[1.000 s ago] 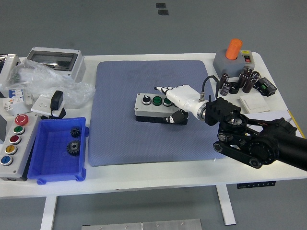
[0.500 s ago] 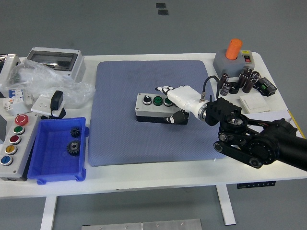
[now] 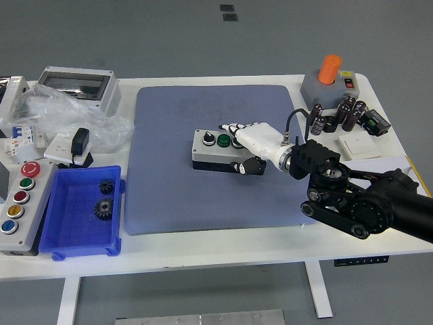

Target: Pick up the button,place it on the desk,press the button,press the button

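Grey floor surrounds a white bench (image 3: pixel 203 254) carrying a blue mat (image 3: pixel 169 196) at its centre. Within the mat's outline, just past centre toward 3 o'clock, is the button box (image 3: pixel 213 150): a grey-lidded, black-based enclosure with a selector knob at its 9 o'clock end and green buttons (image 3: pixel 223 141) beside it.

The right robot hand (image 3: pixel 247 145) enters from 4 o'clock. Its white fingers (image 3: pixel 233 128) lie over the box's 3 o'clock end, and the dark thumb (image 3: pixel 247 167) lies against the front wall. The robot hand is open around that end, not clamping it, with fingers above and thumb in front; whether the box rests on the mat or is slightly raised cannot be told. The left arm is out of view.

Handling judgement: the box looks rigid, hard-shelled and moderately light. Its smooth plastic walls may slip, so hold should be taken across the long side walls, not on the protruding knob or button caps. An end grip may let the far end sag or twist. The mat should keep the box from sliding under a press.

Other items: a blue bin (image 3: pixel 81 210) with gears at 8 o'clock, and a multi-button panel (image 3: pixel 19 203) at 9 o'clock.
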